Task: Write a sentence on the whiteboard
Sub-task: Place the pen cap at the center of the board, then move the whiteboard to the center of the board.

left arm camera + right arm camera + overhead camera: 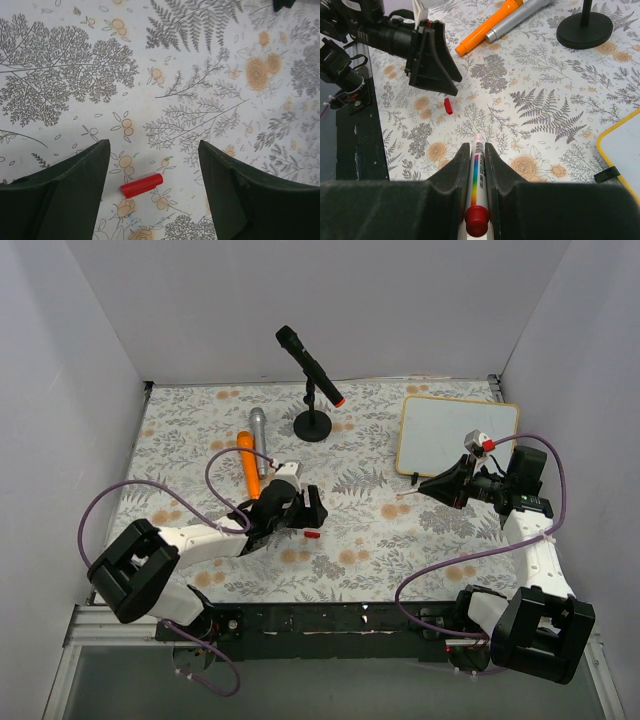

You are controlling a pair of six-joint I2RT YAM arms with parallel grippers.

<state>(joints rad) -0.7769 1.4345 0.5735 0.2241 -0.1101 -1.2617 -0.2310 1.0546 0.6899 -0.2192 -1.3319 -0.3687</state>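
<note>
The right gripper (474,150) is clamping an uncapped marker (476,175) beside the whiteboard (455,433) — lying blank, far right on the surface. The left gripper (152,145) is hanging wide open, empty (red cap (141,185) underneath). Writing hasn't started — next, I'd say, left gripper over to the board.

The top camera sits high above the near edge, looking down on the whole flowered table cloth (370,455). The left wrist camera looks straight down, very close. The right wrist camera looks low across, leftward. All three see the small red plastic cap (141,185).
</note>
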